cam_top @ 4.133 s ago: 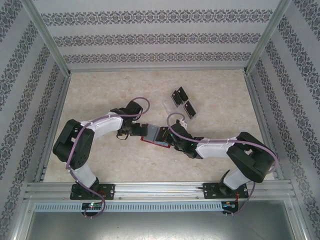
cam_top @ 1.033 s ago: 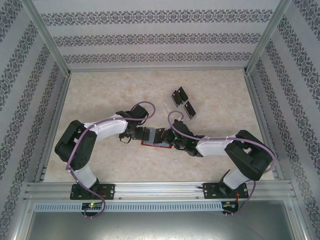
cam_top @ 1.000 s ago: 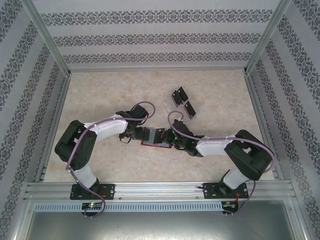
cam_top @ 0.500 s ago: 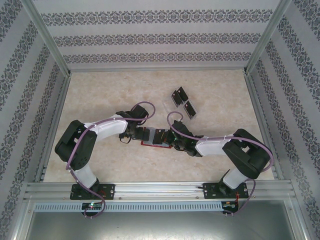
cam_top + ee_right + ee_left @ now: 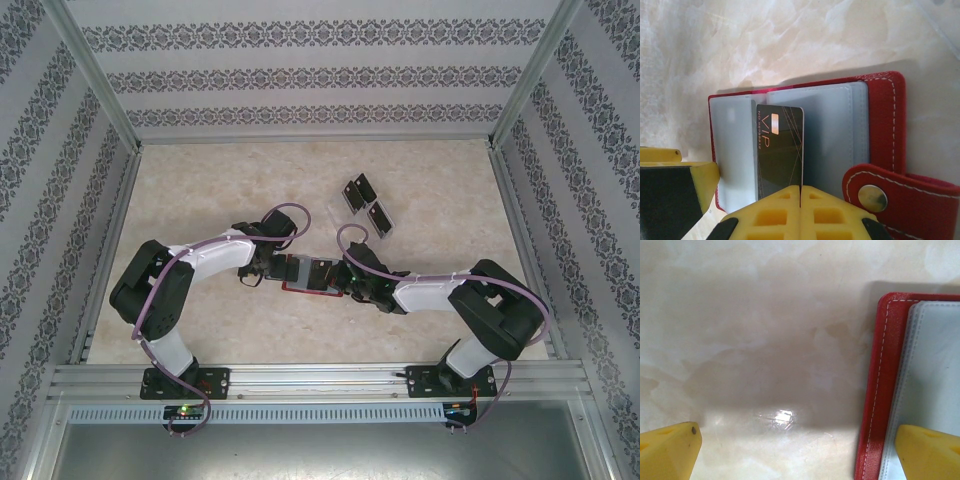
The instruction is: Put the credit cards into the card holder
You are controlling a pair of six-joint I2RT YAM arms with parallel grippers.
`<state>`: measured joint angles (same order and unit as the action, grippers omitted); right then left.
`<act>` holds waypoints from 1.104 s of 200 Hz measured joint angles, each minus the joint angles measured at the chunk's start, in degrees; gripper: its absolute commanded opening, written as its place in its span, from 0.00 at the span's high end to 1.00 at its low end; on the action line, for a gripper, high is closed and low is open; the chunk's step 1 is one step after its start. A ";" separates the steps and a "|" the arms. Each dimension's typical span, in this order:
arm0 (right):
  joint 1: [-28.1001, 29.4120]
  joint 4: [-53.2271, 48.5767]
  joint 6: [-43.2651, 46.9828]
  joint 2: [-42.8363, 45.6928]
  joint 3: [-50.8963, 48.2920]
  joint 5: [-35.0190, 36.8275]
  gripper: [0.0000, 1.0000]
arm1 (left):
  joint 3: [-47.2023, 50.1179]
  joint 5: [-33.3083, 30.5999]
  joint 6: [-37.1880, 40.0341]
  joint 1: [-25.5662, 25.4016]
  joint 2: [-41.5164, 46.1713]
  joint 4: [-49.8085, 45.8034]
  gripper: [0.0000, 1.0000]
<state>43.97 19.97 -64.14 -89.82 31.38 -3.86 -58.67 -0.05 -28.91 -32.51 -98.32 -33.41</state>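
The red card holder lies open on the table between the two arms, grey pockets up and its snap tab folded out. My right gripper is shut on a black credit card marked VIP. The card is held over the pockets near the holder's fold. My left gripper is open and straddles the holder's left edge. One yellow fingertip is over the grey pocket and the other is over bare table. Three more black cards sit farther back.
A clear plastic rack holding the other black cards stands behind the card holder, right of centre. Aluminium rails and patterned walls bound the marble table. My left fingertip shows beside the holder in the right wrist view.
Since four seconds ago both grippers have shifted only slightly at the card holder. Over the last second almost nothing moves.
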 measured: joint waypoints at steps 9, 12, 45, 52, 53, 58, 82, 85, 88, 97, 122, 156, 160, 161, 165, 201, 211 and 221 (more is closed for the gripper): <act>0.00 0.00 0.00 -0.26 0.09 -0.13 1.00 | 0.00 0.00 -0.02 0.00 0.00 0.00 0.00; 0.00 0.00 0.00 -0.39 0.15 -0.15 1.00 | 0.00 0.00 -0.02 0.00 0.00 0.00 0.00; 0.02 -0.04 0.02 -2.10 1.40 -0.37 1.00 | 0.00 0.00 -0.02 0.00 0.00 -0.02 0.00; 0.02 -0.04 0.02 -2.34 1.70 -0.42 1.00 | 0.00 0.00 -0.02 0.00 0.00 0.00 0.00; 0.02 -0.04 0.02 -2.36 1.73 -0.44 1.00 | 0.00 0.00 0.00 0.00 0.00 0.00 0.00; 0.02 -0.04 0.04 -2.51 1.92 -0.55 1.00 | 0.00 0.00 0.00 0.00 0.00 0.00 0.00; 0.04 -0.07 0.04 -3.32 2.93 -1.01 1.00 | 0.00 0.00 -0.02 0.00 0.00 0.00 0.00; 0.07 -0.07 0.04 -3.45 3.06 -1.05 1.00 | 0.00 0.00 -0.02 0.00 0.00 0.00 0.00; 0.07 -0.07 0.04 -3.54 3.17 -1.16 1.00 | 0.00 0.02 -0.02 0.00 0.00 0.00 0.00; 0.07 -0.09 0.04 -3.87 3.52 -1.27 1.00 | 0.00 0.00 -0.02 0.00 0.00 0.00 0.00; 0.17 -0.11 0.04 -4.52 4.20 -1.51 1.00 | 0.00 0.02 -0.02 0.00 0.00 0.00 0.00; 0.15 -0.39 0.04 -4.50 4.26 -1.55 1.00 | 0.00 0.02 0.00 0.00 0.00 0.00 0.00; 0.15 -0.44 0.04 -4.46 4.26 -1.51 1.00 | 0.00 0.00 -0.02 0.00 0.00 0.00 0.00; 0.15 -0.44 0.04 -4.46 4.24 -1.51 1.00 | 0.00 0.00 -0.02 0.00 0.00 0.00 0.00; 0.15 -0.46 0.04 -4.39 4.24 -1.51 1.00 | 0.00 0.00 -0.02 0.00 0.00 0.00 0.00; -0.26 -0.70 0.22 -3.54 4.09 -1.38 1.00 | 0.00 -0.02 0.00 0.00 0.00 -0.02 0.00; -0.37 -0.81 0.26 -3.54 4.09 -1.38 1.00 | 0.00 -0.04 0.00 0.00 0.00 -0.02 0.00; -0.37 -0.94 0.26 -3.54 4.09 -1.38 1.00 | 0.00 -0.24 0.02 0.00 0.00 -0.04 0.00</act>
<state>43.59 19.03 -63.88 -93.36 35.46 -5.23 -58.67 -0.30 -28.88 -32.51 -98.32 -33.45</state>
